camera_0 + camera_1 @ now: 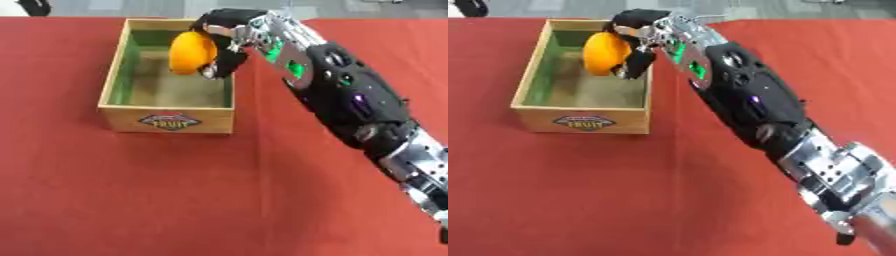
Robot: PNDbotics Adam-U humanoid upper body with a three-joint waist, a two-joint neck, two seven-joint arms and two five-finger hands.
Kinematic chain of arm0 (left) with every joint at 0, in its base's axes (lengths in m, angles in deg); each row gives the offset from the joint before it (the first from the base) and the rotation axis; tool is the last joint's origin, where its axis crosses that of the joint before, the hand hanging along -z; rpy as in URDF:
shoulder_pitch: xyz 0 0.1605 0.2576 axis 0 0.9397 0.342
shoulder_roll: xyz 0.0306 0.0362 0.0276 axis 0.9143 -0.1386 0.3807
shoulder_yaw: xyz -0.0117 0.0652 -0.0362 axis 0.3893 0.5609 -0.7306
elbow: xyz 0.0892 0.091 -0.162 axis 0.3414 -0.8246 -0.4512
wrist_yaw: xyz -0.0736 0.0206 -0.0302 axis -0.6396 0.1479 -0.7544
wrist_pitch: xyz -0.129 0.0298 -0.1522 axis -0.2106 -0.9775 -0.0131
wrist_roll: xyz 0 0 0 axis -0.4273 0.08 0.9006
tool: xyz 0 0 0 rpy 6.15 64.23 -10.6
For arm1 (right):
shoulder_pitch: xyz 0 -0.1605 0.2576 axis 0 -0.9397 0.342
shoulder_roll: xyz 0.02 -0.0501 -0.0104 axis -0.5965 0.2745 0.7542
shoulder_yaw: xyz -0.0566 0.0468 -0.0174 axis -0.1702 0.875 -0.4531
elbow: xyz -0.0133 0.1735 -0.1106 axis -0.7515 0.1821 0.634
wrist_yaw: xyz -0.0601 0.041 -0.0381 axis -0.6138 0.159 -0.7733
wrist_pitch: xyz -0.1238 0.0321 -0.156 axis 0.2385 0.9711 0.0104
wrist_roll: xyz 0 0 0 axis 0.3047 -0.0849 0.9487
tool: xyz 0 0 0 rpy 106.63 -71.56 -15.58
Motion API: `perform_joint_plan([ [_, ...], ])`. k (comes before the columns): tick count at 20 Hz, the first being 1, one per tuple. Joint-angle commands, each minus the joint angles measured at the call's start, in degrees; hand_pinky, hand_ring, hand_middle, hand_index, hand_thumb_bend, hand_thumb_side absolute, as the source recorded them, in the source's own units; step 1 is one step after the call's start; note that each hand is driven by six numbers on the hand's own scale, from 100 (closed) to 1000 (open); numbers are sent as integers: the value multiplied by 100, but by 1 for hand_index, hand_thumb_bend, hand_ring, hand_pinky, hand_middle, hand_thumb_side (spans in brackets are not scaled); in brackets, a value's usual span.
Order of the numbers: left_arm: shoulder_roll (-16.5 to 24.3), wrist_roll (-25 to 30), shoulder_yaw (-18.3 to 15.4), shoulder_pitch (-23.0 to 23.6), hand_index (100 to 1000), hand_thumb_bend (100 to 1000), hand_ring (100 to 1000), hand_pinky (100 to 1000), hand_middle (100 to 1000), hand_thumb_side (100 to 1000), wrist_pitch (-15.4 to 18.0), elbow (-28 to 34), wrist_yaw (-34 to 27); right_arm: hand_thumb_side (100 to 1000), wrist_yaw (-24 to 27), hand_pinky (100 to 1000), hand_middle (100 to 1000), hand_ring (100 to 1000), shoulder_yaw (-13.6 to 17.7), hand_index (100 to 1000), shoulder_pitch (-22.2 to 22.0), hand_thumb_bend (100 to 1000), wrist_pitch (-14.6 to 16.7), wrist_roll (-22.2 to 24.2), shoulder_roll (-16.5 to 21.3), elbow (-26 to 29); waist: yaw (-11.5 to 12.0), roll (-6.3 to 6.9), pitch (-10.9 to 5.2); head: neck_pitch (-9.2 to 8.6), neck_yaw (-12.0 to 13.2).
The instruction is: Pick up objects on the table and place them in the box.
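Note:
An orange round fruit hangs over the inside of the wooden box, near its right wall. My right hand is shut on the fruit, fingers curled over its top and right side. The right arm runs in from the lower right across the red table. The box has a green-tinted inner wall and a "FRUIT" label on its front. My left hand shows in neither view.
A red cloth covers the table around the box. A small dark object sits beyond the far left edge of the table.

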Motion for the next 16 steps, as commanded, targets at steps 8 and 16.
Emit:
perform_joint_plan([
  [8,42,17,-1,-137,872,158,664,611,722,948,17,108,-26,669,-955,837,905,918,367,1000,312,324,491,2,-323,-714,56,13,-85,-58,-81],
  [16,47,12,-7,-131,873,161,663,611,722,944,13,108,-21,790,-1560,889,959,966,556,1000,404,667,674,-133,-339,-793,41,8,-104,-41,-94],
])
